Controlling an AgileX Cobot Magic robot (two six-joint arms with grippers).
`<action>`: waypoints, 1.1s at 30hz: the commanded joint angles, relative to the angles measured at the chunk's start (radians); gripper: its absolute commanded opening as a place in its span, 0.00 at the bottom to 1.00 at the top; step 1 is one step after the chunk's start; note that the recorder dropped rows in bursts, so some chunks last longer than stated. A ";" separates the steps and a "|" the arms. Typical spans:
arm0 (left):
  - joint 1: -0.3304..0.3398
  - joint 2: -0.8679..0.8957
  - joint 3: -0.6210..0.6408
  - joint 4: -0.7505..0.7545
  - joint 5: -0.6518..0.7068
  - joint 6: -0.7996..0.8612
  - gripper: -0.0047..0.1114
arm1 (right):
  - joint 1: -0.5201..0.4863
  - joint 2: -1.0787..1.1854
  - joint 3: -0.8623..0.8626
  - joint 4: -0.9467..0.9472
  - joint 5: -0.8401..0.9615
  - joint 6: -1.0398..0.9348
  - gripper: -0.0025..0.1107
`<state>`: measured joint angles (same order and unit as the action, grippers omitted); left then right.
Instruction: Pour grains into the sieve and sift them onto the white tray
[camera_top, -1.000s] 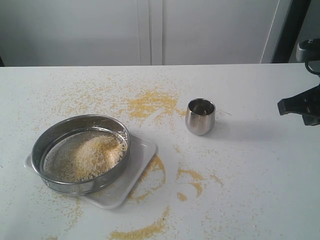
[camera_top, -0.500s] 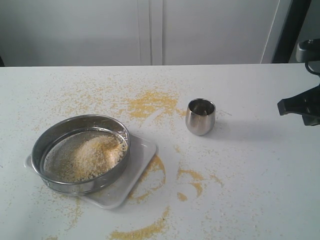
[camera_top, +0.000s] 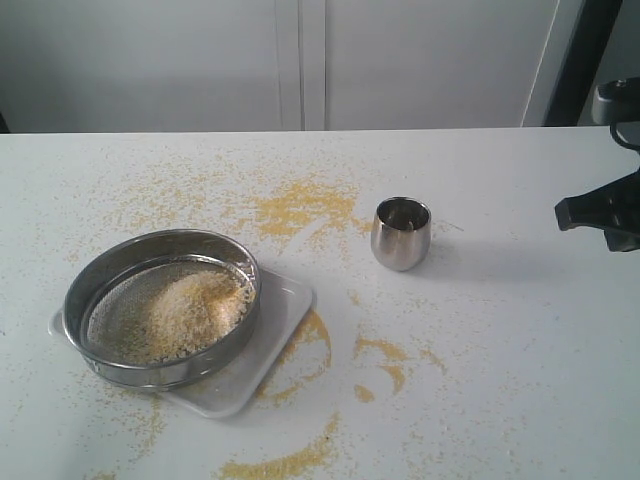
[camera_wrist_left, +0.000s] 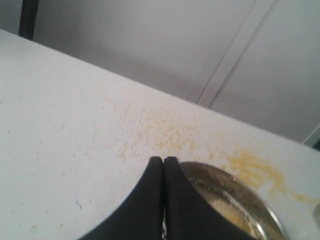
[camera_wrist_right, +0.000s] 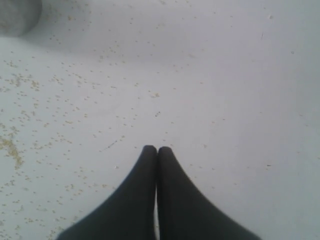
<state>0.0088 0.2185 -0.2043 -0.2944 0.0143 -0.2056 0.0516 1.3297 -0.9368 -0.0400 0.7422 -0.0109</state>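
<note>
the sieve (camera_top: 150, 372) sits on the white tray (camera_top: 275, 322) at the left of the worktop (camera_top: 500, 350). the grains (camera_top: 190, 310) are heaped on its mesh, so pouring looks done and sifting is what remains, as i judge it. the left hand (camera_wrist_left: 163, 160) has its fingers pressed together and holds nothing. the sieve's rim lies just beyond its tips in the left wrist view, so this arm is plainly the nearer one. the right hand (camera_wrist_right: 157, 149), fingers likewise together and empty, hangs over bare, grain-speckled worktop. it is well apart from the sieve, on the far side of the steel cup (camera_top: 401, 233). the sieve is round, so no long axis governs a grip. the rim's arc nearest the left hand looks the place to take it, once those fingers part.
</note>
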 joint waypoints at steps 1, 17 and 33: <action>0.000 0.161 -0.136 0.021 0.178 0.157 0.04 | -0.002 -0.007 0.002 -0.004 -0.011 -0.012 0.02; 0.000 0.808 -0.634 0.008 0.640 0.472 0.04 | -0.002 -0.007 0.002 -0.004 -0.011 -0.012 0.02; -0.096 1.233 -0.919 0.002 0.703 0.555 0.04 | -0.002 -0.007 0.002 -0.004 -0.011 -0.012 0.02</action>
<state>-0.0516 1.4105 -1.1028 -0.2754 0.7250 0.3343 0.0516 1.3297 -0.9368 -0.0400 0.7422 -0.0109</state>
